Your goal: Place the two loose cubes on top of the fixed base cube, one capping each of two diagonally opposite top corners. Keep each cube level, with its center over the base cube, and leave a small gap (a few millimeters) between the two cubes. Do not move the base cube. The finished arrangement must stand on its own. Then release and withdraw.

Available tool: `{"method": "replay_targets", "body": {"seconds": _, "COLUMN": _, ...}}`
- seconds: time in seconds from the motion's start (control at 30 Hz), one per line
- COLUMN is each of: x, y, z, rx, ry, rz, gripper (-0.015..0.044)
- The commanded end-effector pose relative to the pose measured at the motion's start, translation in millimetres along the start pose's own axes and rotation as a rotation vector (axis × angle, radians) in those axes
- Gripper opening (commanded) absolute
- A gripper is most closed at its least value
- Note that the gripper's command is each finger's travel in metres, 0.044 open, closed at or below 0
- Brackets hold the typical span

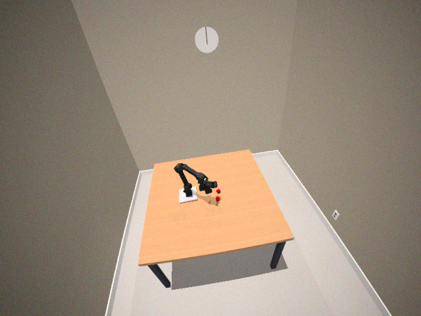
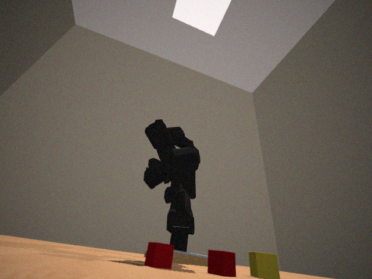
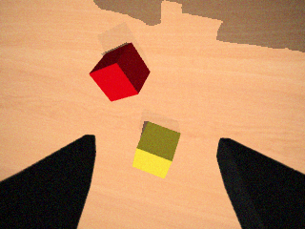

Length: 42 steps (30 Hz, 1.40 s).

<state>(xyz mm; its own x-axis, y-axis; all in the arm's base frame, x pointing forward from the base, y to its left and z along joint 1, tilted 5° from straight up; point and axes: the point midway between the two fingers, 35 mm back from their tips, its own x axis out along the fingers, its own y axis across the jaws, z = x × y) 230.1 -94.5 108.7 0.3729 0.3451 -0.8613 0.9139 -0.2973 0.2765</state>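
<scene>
A yellow cube (image 2: pixel 264 265) (image 3: pixel 157 143) stands on the table, at the right of the row in the exterior view; the top view does not show it, as the arm covers that spot. A red cube (image 1: pixel 218 191) (image 2: pixel 221 263) (image 3: pixel 121 72) stands apart from it, in the middle of the row. Another red cube (image 1: pixel 217 199) (image 2: pixel 158 255) stands at the left of the row in the exterior view, out of the wrist view. All three rest separately on the table, none stacked. My gripper (image 3: pixel 157 145) is open and empty above the table, with the yellow cube showing between its fingertips, below them.
The wooden table (image 1: pixel 217 231) (image 3: pixel 33 114) carries the arm's white base plate (image 1: pixel 183 199), to the left of the cubes in the top view. The arm's shadow lies on the table near the red cubes.
</scene>
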Motion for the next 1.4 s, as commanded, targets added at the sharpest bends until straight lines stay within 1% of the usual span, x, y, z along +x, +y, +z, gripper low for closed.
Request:
{"method": "replay_targets", "body": {"seconds": 0.0, "x": -3.4, "y": 16.3, "z": 10.5, "rx": -0.081, "ry": -0.086, "rz": -0.096, "gripper": 0.0265}}
{"method": "replay_targets", "body": {"seconds": 0.53, "x": -10.1, "y": 70.6, "z": 37.5, "rx": -0.366, "ry": -0.353, "rz": -0.410, "gripper": 0.0265}}
{"method": "replay_targets", "body": {"seconds": 0.8, "x": -9.0, "y": 71.0, "z": 38.3, "rx": -0.369, "ry": -0.355, "rz": -0.414, "gripper": 0.0265}}
{"method": "replay_targets", "body": {"seconds": 1.07, "x": 39.1, "y": 53.3, "z": 61.0, "rx": -0.369, "ry": -0.355, "rz": -0.414, "gripper": 0.0265}}
{"method": "replay_targets", "body": {"seconds": 1.37, "x": 51.3, "y": 48.1, "z": 66.7, "rx": -0.369, "ry": -0.355, "rz": -0.414, "gripper": 0.0265}}
